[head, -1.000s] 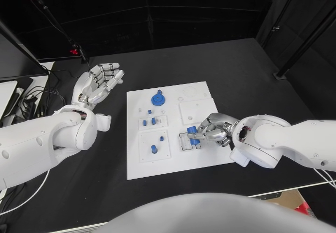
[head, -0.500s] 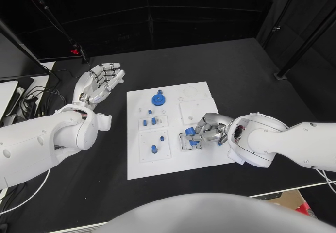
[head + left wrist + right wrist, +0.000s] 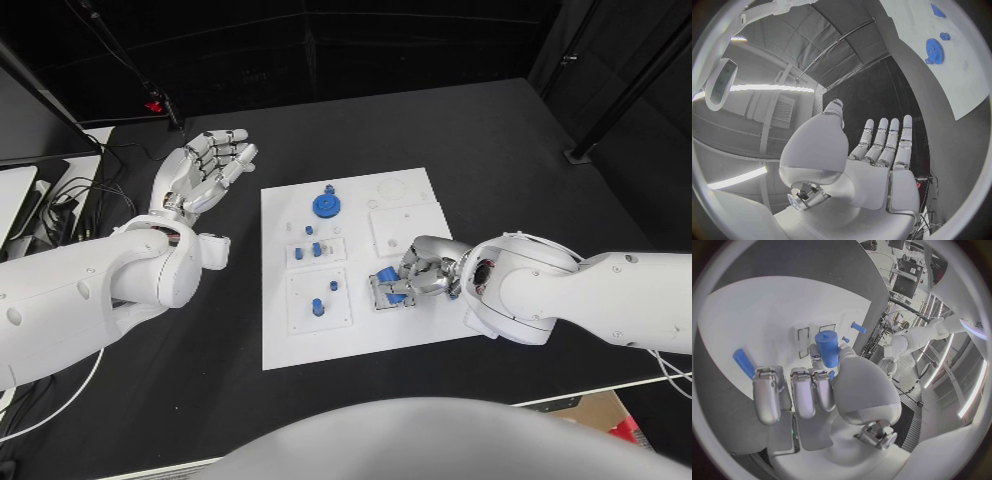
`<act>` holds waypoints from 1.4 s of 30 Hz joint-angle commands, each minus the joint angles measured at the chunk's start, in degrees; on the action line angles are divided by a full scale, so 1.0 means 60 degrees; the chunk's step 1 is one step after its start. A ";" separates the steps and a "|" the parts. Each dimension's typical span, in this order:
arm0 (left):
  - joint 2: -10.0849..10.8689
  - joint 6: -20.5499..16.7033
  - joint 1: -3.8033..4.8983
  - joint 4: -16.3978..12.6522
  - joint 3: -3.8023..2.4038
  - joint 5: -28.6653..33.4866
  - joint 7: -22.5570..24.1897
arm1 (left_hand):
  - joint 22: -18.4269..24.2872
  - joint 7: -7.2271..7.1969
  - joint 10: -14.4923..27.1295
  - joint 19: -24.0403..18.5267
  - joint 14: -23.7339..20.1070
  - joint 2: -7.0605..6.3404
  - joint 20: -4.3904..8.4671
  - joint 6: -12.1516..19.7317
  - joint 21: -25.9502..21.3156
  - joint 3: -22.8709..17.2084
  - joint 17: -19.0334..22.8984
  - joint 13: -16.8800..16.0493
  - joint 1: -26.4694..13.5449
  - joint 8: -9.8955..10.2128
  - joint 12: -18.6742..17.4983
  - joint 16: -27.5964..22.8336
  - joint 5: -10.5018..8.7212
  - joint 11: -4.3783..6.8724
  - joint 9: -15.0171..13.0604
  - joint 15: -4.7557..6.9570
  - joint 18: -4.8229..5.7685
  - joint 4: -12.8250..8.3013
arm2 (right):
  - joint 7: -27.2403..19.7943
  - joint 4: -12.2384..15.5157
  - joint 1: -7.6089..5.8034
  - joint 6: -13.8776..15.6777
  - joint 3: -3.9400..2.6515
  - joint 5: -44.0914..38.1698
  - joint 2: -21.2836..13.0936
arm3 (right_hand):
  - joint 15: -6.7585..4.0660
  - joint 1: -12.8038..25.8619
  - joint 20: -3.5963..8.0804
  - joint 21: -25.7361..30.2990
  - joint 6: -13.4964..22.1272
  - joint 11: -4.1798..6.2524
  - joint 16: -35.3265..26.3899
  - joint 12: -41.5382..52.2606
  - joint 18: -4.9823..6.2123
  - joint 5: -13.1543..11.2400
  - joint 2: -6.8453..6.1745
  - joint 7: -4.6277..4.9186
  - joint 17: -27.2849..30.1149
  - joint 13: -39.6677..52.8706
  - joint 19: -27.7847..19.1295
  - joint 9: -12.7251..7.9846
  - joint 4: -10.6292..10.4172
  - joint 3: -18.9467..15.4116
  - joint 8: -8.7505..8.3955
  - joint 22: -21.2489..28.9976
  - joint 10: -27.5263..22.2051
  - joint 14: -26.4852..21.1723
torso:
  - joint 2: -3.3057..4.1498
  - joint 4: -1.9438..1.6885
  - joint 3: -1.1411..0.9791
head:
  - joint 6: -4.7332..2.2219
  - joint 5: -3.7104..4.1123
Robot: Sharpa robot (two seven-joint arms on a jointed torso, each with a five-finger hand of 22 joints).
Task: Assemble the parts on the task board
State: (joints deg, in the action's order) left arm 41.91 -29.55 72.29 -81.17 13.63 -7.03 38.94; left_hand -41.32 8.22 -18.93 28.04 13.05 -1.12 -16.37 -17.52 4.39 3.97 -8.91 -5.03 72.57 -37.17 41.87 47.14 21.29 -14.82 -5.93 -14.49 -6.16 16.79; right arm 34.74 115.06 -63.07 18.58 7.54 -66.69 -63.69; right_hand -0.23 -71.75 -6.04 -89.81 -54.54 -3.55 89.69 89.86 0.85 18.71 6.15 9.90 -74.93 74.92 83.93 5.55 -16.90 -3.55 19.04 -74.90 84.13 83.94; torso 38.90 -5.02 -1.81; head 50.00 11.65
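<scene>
The white task board (image 3: pixel 346 330) lies mid-table. On it sit a blue gear (image 3: pixel 327 205) and small blue pegs (image 3: pixel 299 253) in the left-hand plates. My right hand (image 3: pixel 421 275) is low over the board's right side, fingers curled, pinching a blue cylinder (image 3: pixel 388 276) over a small framed slot. In the right wrist view the cylinder (image 3: pixel 826 349) stands upright between thumb and fingertips (image 3: pixel 814 382), with another blue piece (image 3: pixel 743 363) beside the outer finger. My left hand (image 3: pixel 209 165) lies flat and open off the board's left, holding nothing; its wrist view shows the hand (image 3: pixel 879 150), the board (image 3: pixel 954 85) and the gear (image 3: pixel 933 50).
Cables and grey equipment (image 3: pixel 43 200) lie at the table's left edge. A black stand foot (image 3: pixel 583 152) sits at the far right. Bare black tabletop (image 3: pixel 476 130) stretches beyond the board.
My right hand has moved a little to the left and nearer the board with the blue cylinder, which now sits lower at the framed slot. My left hand has not moved.
</scene>
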 commanded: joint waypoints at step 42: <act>0.0012 0.0104 0.0011 -0.0014 -0.0009 0.0001 0.0896 | 0.0011 0.1450 0.0055 0.0028 0.0039 0.0129 -0.0029 0.0075 0.0066 0.0072 0.0016 0.0014 -0.0001 -0.0058 0.0054 0.0064 0.0063 0.0012 0.0012 0.0015 0.0079 -0.0001 | 0.0357 -0.0110 -0.0011 -0.0541 -0.0004 -0.0600 0.0371 | -0.0084 0.0918 0.0064 -0.0032 -0.0725 0.0068 0.0052 0.0024 -0.0142 -0.1193 0.0082 -0.0496 -0.2512 0.2513 0.1012 0.0143 0.0024 -0.1214 -0.0376 -0.2516 0.0979 0.1010 | -0.0004 0.0001 0.0000 | 0.0000 -0.0035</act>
State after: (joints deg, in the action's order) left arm 41.96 -29.39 72.28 -81.17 13.63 -7.03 38.94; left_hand -41.33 8.22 -18.93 28.04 13.05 -0.93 -16.37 -17.52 4.39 3.97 -8.88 -5.04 72.39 -37.17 41.87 47.35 21.29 -14.82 -5.94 -14.50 -6.17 16.79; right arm 36.98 114.28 -63.07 15.84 7.54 -69.92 -61.56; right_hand -0.45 -66.69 -6.04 -89.81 -58.77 -3.36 89.69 89.86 0.86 11.75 6.74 6.53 -74.91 74.92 83.92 6.34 -16.67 -10.60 17.00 -74.90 83.92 84.14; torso 38.88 -5.00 -1.80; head 50.00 11.38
